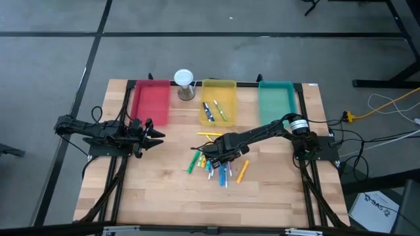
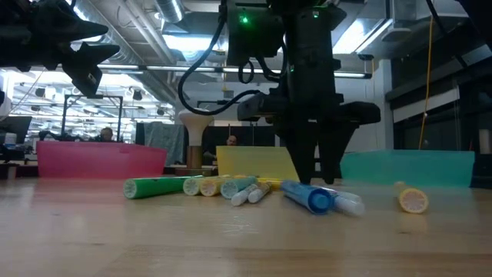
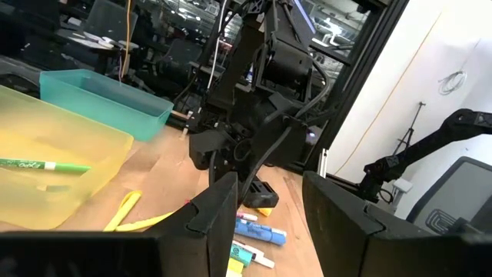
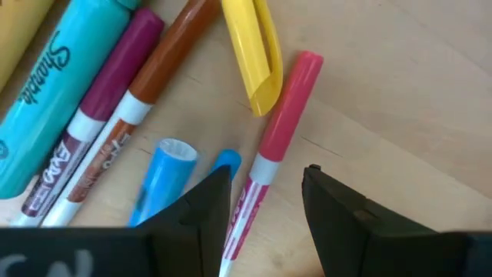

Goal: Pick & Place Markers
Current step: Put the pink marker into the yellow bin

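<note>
Several markers [image 1: 220,167] lie loose in a pile on the wooden table, between its middle and near edge. Among them are a green one [image 2: 154,187], a blue one [image 2: 311,198] and a yellow one [image 1: 243,172]. My right gripper [image 1: 213,159] points down over the pile, open. In the right wrist view its fingertips [image 4: 267,171] stand on either side of a pink-capped white marker [image 4: 288,100] lying flat. My left gripper [image 1: 157,136] hovers open above the table's left side, in front of the red tray [image 1: 152,101].
Red, yellow [image 1: 218,101] and teal [image 1: 275,98] trays stand in a row along the far edge. The yellow tray holds a few markers [image 1: 211,111]. A white-topped hourglass-like object [image 1: 184,84] stands between the red and yellow trays. Bare wood lies left of the pile.
</note>
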Tool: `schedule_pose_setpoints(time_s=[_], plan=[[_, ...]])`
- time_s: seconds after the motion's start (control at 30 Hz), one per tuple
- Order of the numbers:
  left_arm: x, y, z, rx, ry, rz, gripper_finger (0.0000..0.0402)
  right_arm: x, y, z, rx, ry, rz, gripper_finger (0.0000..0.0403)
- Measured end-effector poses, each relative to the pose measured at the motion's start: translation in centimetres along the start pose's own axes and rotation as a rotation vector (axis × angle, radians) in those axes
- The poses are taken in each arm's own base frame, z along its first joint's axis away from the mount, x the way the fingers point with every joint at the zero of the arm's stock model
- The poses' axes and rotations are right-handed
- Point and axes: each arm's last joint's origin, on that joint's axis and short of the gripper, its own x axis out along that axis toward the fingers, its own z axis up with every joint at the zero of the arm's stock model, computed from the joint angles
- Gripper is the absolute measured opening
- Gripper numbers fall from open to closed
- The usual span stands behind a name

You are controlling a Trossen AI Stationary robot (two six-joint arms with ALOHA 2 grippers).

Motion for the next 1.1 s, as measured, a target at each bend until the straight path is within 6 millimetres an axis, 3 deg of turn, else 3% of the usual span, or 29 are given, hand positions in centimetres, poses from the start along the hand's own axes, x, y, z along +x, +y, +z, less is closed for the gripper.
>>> schedule_pose_setpoints(time_s=[0.37, 0.87, 1.1], plan=[[0.0, 0.0, 0.0, 0.0, 0.0, 0.0, 0.0143, 1.4, -0.8, -0.3, 0.006, 0.004, -0.032, 0.0158], [0.0, 0.0, 0.0, 0.0, -0.001, 0.0, 0.0143, 1.5, -0.7, -0.3, 0.006, -0.001, -0.018, 0.0156], [0.0, 0.0, 0.0, 0.0, 0.0, 0.0, 0.0143, 1.5, -0.5, -0.2, 0.002, -0.016, -0.002, 0.0092]])
